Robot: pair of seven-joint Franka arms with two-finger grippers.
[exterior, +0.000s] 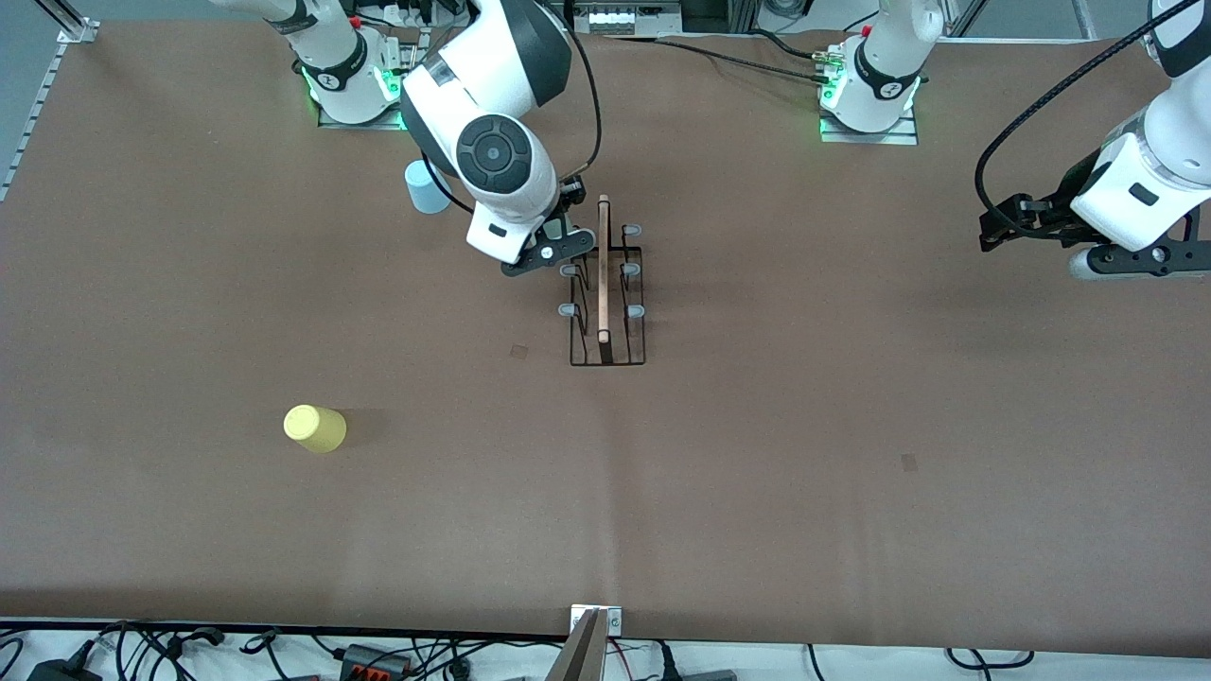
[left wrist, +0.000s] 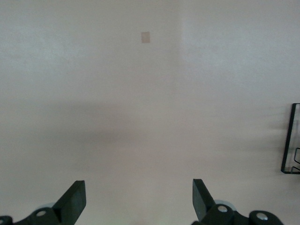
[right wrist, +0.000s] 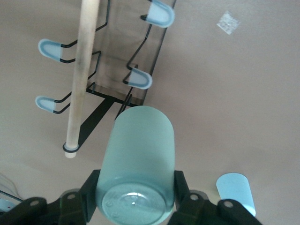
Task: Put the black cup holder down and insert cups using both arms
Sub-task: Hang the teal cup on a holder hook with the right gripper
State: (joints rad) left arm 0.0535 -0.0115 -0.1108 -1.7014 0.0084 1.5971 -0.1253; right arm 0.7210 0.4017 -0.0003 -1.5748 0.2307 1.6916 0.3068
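Note:
The black cup holder (exterior: 607, 295) stands upright mid-table, with its wooden bar handle (right wrist: 83, 70) and pale-tipped pegs. My right gripper (exterior: 558, 249) hovers at the holder's end toward the robots' bases. It is shut on the pale grey-green cup (right wrist: 138, 159), held nearly upright with its mouth down. The light blue cup (exterior: 426, 187) stands on the table by the right arm and also shows in the right wrist view (right wrist: 236, 192). The yellow cup (exterior: 315, 427) sits nearer the front camera, toward the right arm's end. My left gripper (exterior: 991, 232) waits open and empty (left wrist: 139, 201) at its own end.
A corner of the holder's wire base (left wrist: 290, 140) shows in the left wrist view. Small pale patches mark the table (exterior: 519, 351) (exterior: 909, 462). A metal bracket (exterior: 596, 624) and cables lie along the table edge nearest the front camera. The arm bases (exterior: 868, 104) stand along the opposite edge.

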